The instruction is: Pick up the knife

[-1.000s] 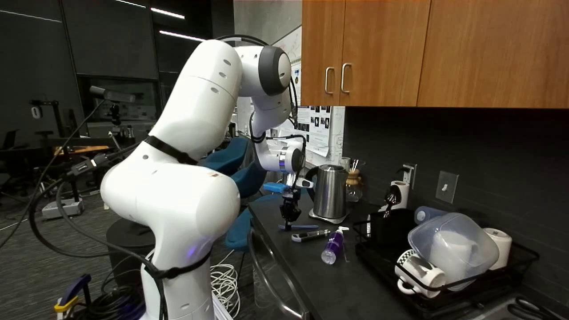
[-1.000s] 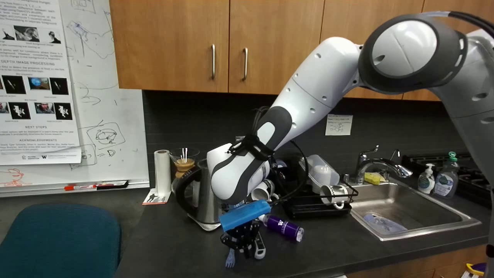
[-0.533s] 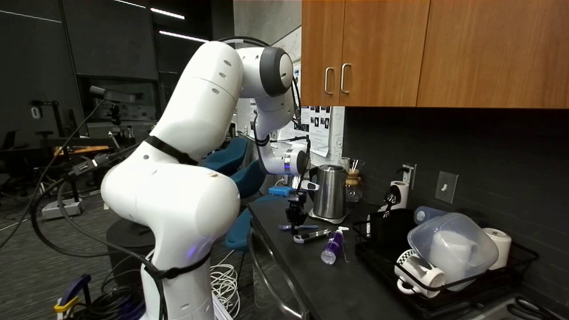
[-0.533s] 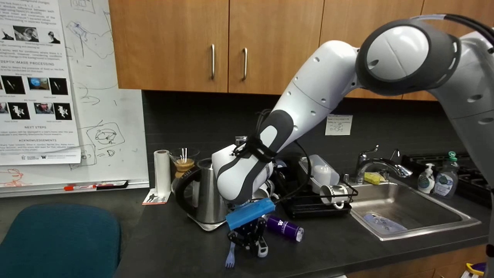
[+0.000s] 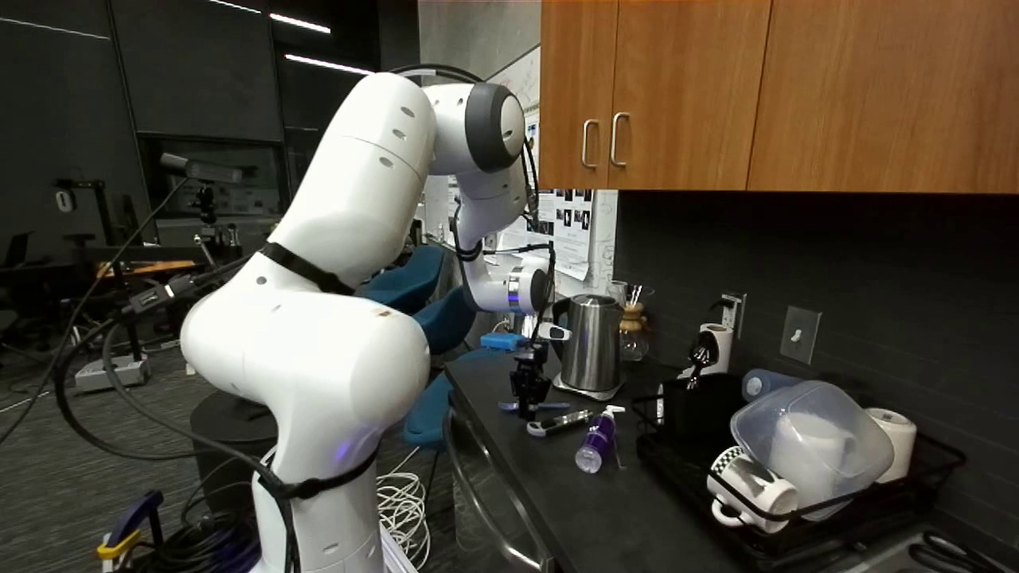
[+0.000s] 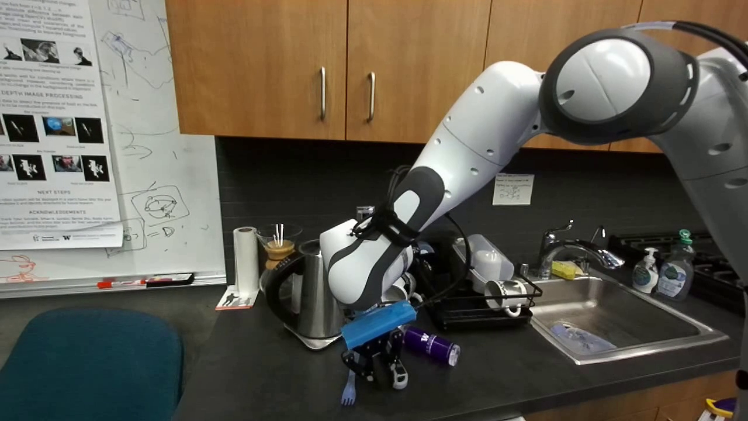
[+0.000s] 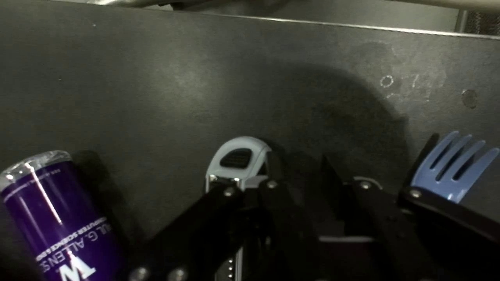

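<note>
Now, vs. a sec ago, gripper (image 7: 301,168) farther from blue fork (image 7: 444,181) twd grey knife (image 7: 232,173), jaws apart.

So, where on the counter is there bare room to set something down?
The counter shows bare between the purple bottle, dish rack and sink, and in front of the kettle, from the fork toward the teal chair. Around the hand it is crowded: grey knife, fork and purple bottle lie close.

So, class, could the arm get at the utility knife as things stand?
Probably yes: the fingers look open and nothing visibly lies on the utility knife, but the wrist view shows it beside their gap, so a sideways shift may help.
</note>
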